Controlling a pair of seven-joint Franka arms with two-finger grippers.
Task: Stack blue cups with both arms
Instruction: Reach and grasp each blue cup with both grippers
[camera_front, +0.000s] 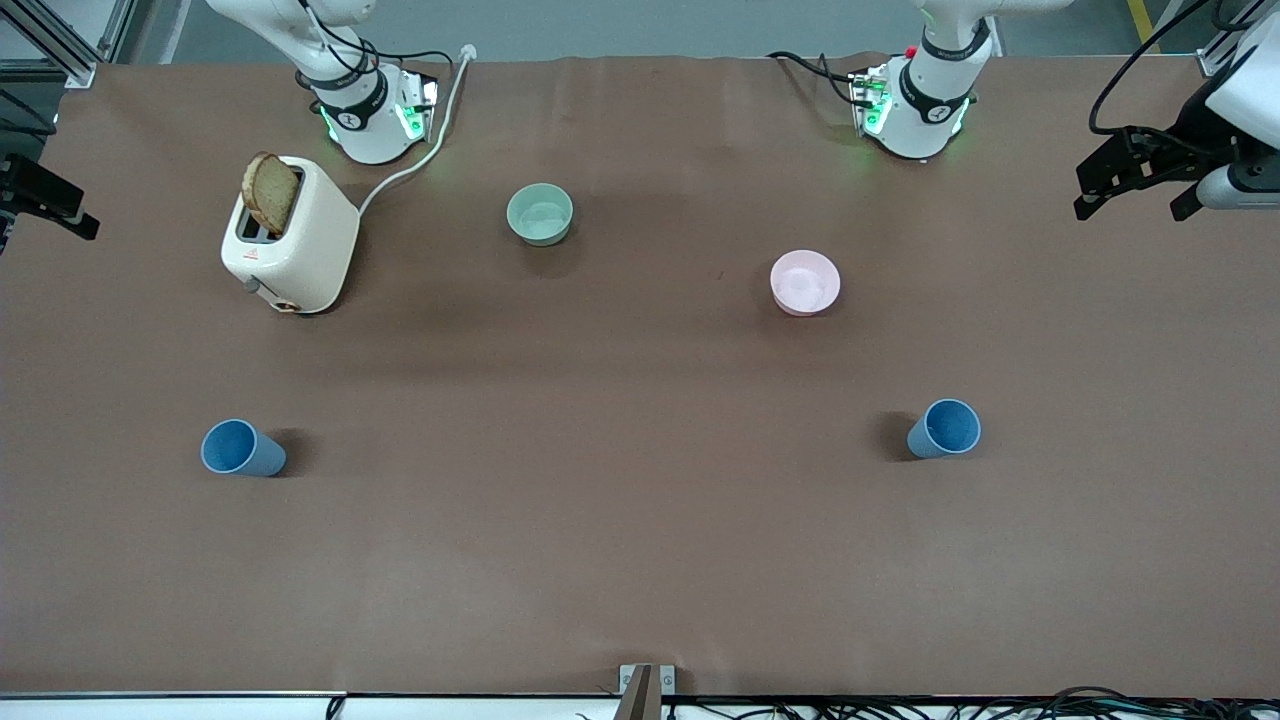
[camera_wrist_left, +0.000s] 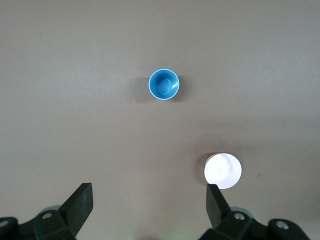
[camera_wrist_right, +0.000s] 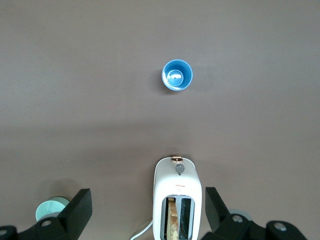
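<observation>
Toaster (camera_front: 296, 242), white with a bread slice (camera_front: 270, 192) standing out of one slot, serves as landmark at the right arm's end of the brown table (camera_front: 600, 560). First blue cup (camera_front: 241, 449) stands upright on the table, nearer the front camera than the toaster, well apart from it. Pale green bowl (camera_front: 540, 213) sits beside the toaster toward the table's middle. Pink bowl (camera_front: 805, 282) lies further on toward the left arm's end. Second blue cup (camera_front: 944, 429) stands upright, far from the toaster at the left arm's end, nearer the camera than the pink bowl. Right gripper (camera_wrist_right: 145, 210) hangs high over the toaster, fingers spread wide, holding nothing. Left gripper (camera_wrist_left: 150, 205) hangs high near the pink bowl, fingers likewise wide apart and empty. Both arms wait.
</observation>
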